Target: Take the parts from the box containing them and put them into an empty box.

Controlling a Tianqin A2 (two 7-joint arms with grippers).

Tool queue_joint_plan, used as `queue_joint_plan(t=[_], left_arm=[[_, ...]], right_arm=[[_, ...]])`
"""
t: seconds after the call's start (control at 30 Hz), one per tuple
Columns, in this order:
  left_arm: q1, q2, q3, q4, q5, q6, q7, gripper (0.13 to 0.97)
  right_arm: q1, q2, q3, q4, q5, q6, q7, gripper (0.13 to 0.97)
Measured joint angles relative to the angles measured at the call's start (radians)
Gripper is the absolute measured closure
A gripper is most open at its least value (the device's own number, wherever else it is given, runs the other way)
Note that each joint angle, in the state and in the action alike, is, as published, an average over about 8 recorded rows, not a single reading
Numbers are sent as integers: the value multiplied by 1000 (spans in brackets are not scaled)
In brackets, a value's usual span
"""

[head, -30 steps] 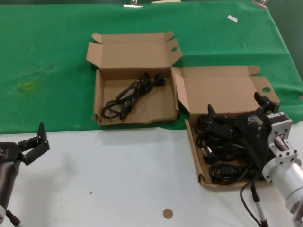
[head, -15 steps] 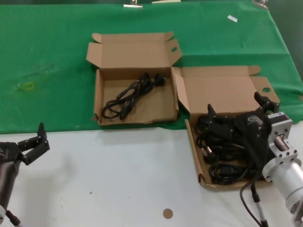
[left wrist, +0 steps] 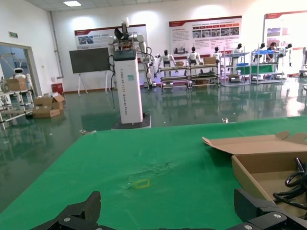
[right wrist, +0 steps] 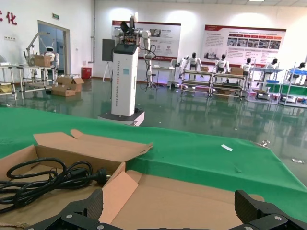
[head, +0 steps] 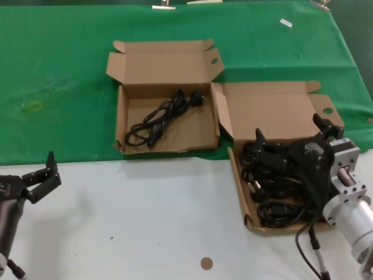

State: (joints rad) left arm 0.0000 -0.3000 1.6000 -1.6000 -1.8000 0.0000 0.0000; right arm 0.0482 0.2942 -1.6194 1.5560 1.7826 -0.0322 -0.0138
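Note:
The box containing the parts (head: 238, 182) stands at the right on the white table edge, with several black cable bundles (head: 277, 192) piled in it. My right gripper (head: 288, 127) hovers open over its rear part, holding nothing; in the right wrist view the right gripper (right wrist: 170, 207) shows only the cardboard lid (right wrist: 192, 199) between its fingers. The other box (head: 169, 139), on the green cloth at the centre, holds one looped cable (head: 158, 116), also visible as a cable (right wrist: 48, 178) beyond the flap. My left gripper (head: 39, 170) waits open at the near left.
A green cloth (head: 58, 70) covers the far half of the table and a white surface (head: 145, 210) the near half. A small brown disc (head: 206, 263) lies near the front. In the left wrist view the left gripper (left wrist: 168, 213) faces the cloth, with the central box (left wrist: 268, 158) to one side.

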Motion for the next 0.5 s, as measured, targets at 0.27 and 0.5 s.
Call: queue_joint_plan(t=[0.27,0.5], left_arm=[[0,0,0,0,0,0,0,132],[0,0,0,0,0,0,0,132]], right_arm=[[0,0,0,0,0,0,0,129],[0,0,0,0,0,0,0,129]])
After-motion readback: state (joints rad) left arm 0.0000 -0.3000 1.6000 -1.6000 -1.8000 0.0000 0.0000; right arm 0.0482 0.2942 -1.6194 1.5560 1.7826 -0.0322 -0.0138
